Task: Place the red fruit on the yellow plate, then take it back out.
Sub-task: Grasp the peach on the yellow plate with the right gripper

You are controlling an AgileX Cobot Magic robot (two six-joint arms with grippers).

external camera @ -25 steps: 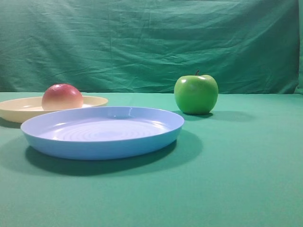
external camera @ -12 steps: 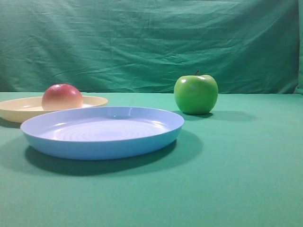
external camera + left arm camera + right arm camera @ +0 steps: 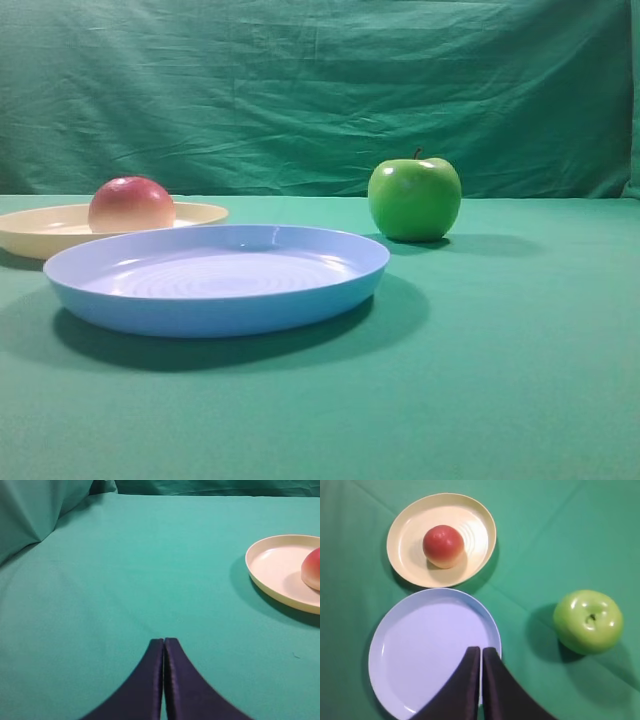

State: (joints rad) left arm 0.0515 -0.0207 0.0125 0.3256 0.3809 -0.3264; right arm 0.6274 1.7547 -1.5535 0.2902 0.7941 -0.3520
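**Red fruit sits on the yellow plate, both claws shut and holding nothing**

I start on the left. In the high view I see the yellow plate [image 3: 205,212] at about 9 o'clock, low and flat on the green cloth [image 3: 500,380]. The red fruit [image 3: 131,205] sits on it, a little off the middle. The fruit is round, so I cannot pick a long side. Its red part faces up and its pale part is down by the plate.

Next comes the blue plate [image 3: 215,278]. It is big and lies just in front of the yellow plate, so it hides part of the yellow rim. Further right, at about 2 o'clock, the green apple [image 3: 414,199] stands alone with its stem up, well apart from both plates.

The high view shows no claw at all. The wrist views do. My left claw [image 3: 163,641] has its two dark fingers pressed together with nothing in them. It hangs over bare cloth, and the yellow plate [image 3: 272,570] and the fruit [image 3: 312,570] are off at 2 o'clock.

My right claw [image 3: 480,650] is also closed tight and holds nothing. It hangs over the blue plate [image 3: 415,645]. From up here I see the yellow plate [image 3: 410,540] at 11 o'clock with the fruit [image 3: 443,546] inside it. The two plates sit just beside each other. The apple [image 3: 588,621] is at 3 o'clock.
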